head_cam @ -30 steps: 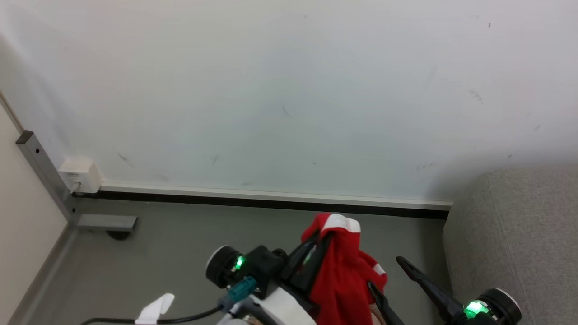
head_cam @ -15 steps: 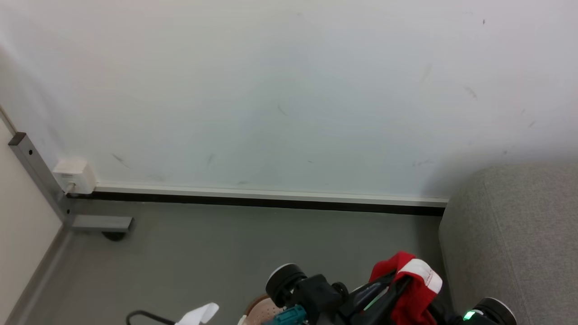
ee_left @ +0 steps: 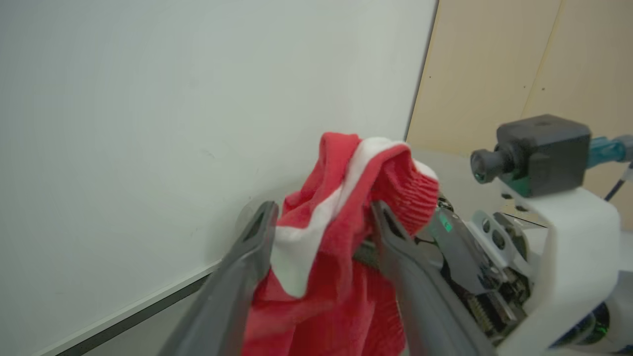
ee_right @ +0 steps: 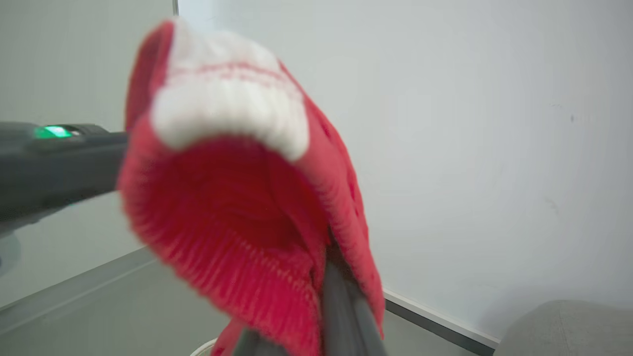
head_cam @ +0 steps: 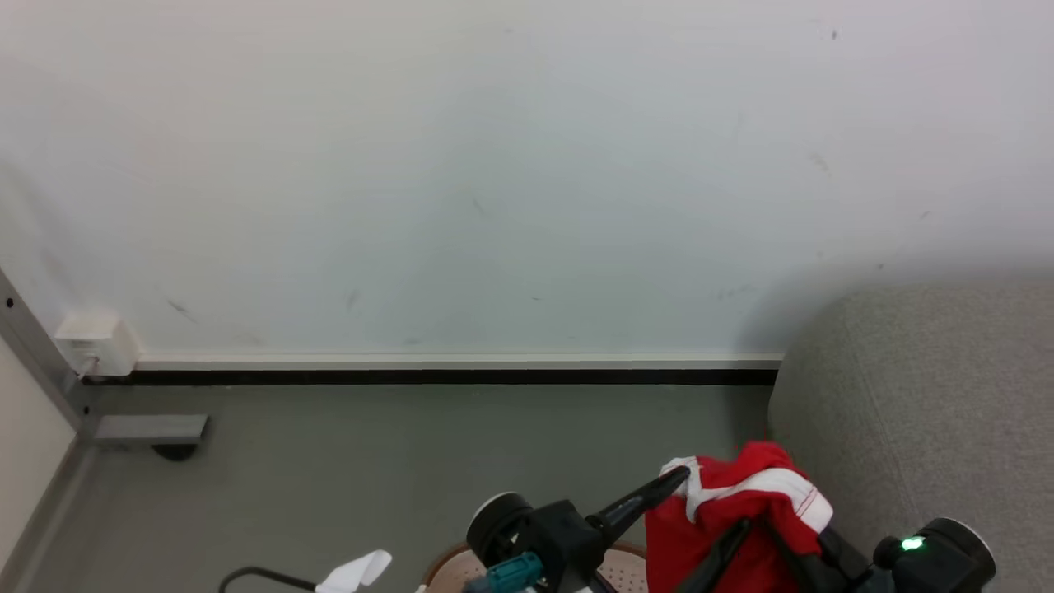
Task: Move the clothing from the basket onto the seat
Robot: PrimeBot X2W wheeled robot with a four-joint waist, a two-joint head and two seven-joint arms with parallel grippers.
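Observation:
A piece of red clothing (head_cam: 733, 515) with white trim hangs in the air between my two grippers, just left of the grey seat (head_cam: 922, 395). My right gripper (head_cam: 762, 523) is shut on the clothing (ee_right: 232, 207), which drapes over its fingers (ee_right: 341, 306). My left gripper (ee_left: 322, 207) is open, its fingers (ee_left: 252, 247) spread on either side of the clothing (ee_left: 341, 232). One left finger (head_cam: 650, 498) touches the white trim. Below, at the head view's bottom edge, shows part of the brown-rimmed basket (head_cam: 449, 564).
A white wall with a dark skirting line (head_cam: 428, 376) runs behind the grey floor (head_cam: 370, 461). At the far left sit a white wall box (head_cam: 90, 350) and a metal frame foot (head_cam: 144, 428). A black cable with a white tag (head_cam: 354, 570) hangs from my left arm.
The clothing has travelled right, close to the seat. My right gripper has shut on it and my left gripper has opened. The head camera has also shifted.

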